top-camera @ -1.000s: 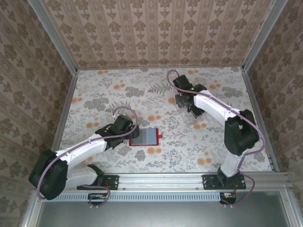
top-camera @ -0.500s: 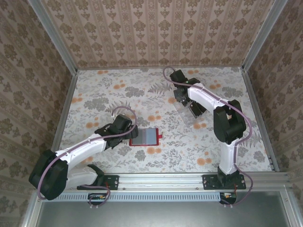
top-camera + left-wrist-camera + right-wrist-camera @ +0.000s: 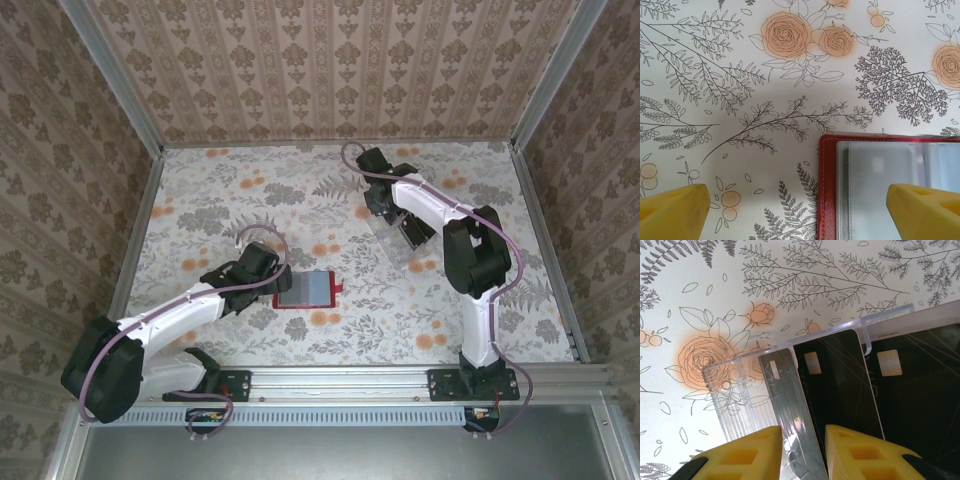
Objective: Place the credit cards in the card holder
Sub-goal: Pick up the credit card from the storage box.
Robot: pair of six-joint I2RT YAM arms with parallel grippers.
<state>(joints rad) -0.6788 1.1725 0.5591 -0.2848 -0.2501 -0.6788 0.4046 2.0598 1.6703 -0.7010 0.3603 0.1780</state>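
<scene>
The red card holder lies open on the floral table, its clear sleeves up and its tab pointing right. My left gripper hovers at its left edge. In the left wrist view the gripper is wide open, with the card holder's red border between the fingers. Black credit cards lie in a clear tray. My right gripper is part open around one tilted, shiny credit card over the tray. Other black cards sit beside it.
The tray's clear ribbed rim sits just left of the shiny card. Patterned walls with metal corner posts enclose the table on three sides. Bare floral surface separates the card holder from the tray.
The right arm's elbow has swung inward and its gripper has shifted slightly back and left over the tray. The left arm and the card holder have not moved.
</scene>
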